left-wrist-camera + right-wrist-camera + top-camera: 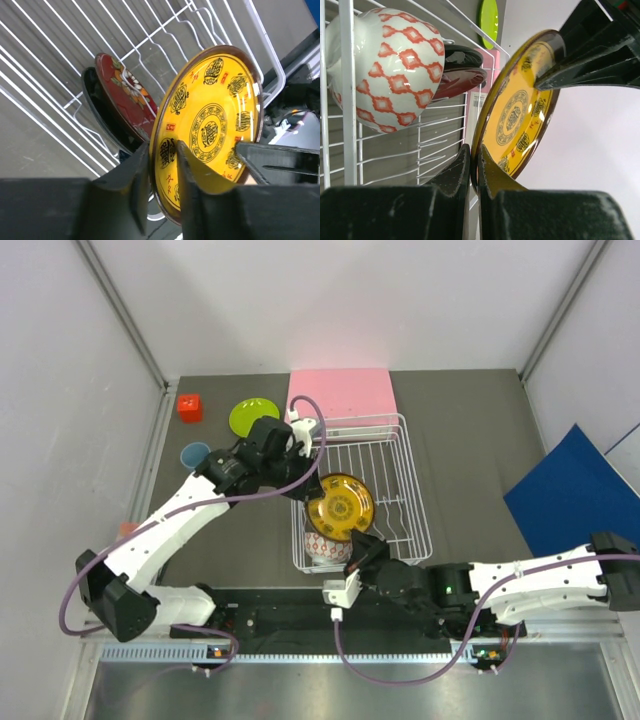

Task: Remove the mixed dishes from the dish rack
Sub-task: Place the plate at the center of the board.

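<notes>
The yellow-amber patterned plate (340,505) is held tilted above the white wire dish rack (400,470). My left gripper (312,480) is closing on its far rim, and in the left wrist view (162,150) the rim sits between the fingers. My right gripper (368,545) is shut on the near rim, with its fingers pinching tightly in the right wrist view (474,150). The red-white bowl (328,548) lies in the rack's near end (385,65). A black plate and a red plate (127,95) stand in the prongs (460,75). The lime green plate (254,418) and light blue cup (194,455) sit on the table left of the rack.
A small red cube (189,407) sits at the far left. A flat pink box (342,392) lies behind the rack. A blue sheet (575,490) leans at the right wall. Grey walls close in the table on three sides.
</notes>
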